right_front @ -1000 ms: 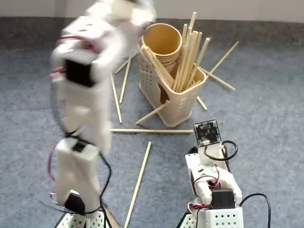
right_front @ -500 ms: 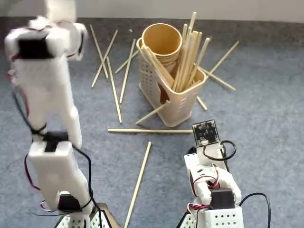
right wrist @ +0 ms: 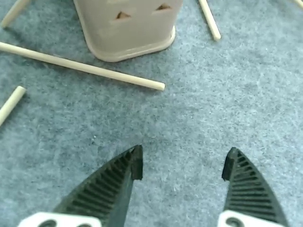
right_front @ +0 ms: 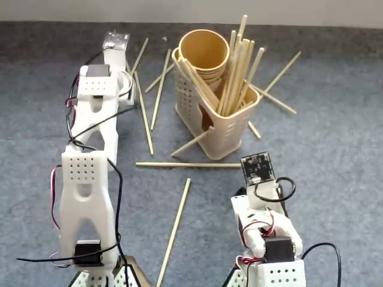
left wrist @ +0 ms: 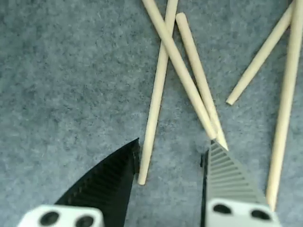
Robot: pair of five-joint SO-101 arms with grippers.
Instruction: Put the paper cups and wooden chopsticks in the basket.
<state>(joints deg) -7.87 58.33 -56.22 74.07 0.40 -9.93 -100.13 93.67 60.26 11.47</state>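
A cream basket (right_front: 222, 133) stands at the back middle of the grey carpet, holding stacked paper cups (right_front: 204, 51) and a bundle of wooden chopsticks (right_front: 239, 66). Loose chopsticks (right_front: 144, 113) lie fanned out left of it. My left gripper (left wrist: 173, 144) is open, low over the ends of three crossing chopsticks (left wrist: 182, 75); one end (left wrist: 143, 172) lies by the dark finger. The left arm (right_front: 99, 89) stretches to the far left. My right gripper (right wrist: 182, 163) is open over bare carpet in front of the basket (right wrist: 128, 28), with nothing between its fingers.
A single chopstick (right_front: 188, 164) lies across the carpet in front of the basket, and another (right_front: 175, 230) runs toward the near edge between the arms. More sticks (right_front: 275, 98) lie right of the basket. The right arm (right_front: 263, 221) sits folded at the near right.
My left arm swung from beside the basket out to the left and came down over the loose chopsticks at the far left. The right arm kept still.
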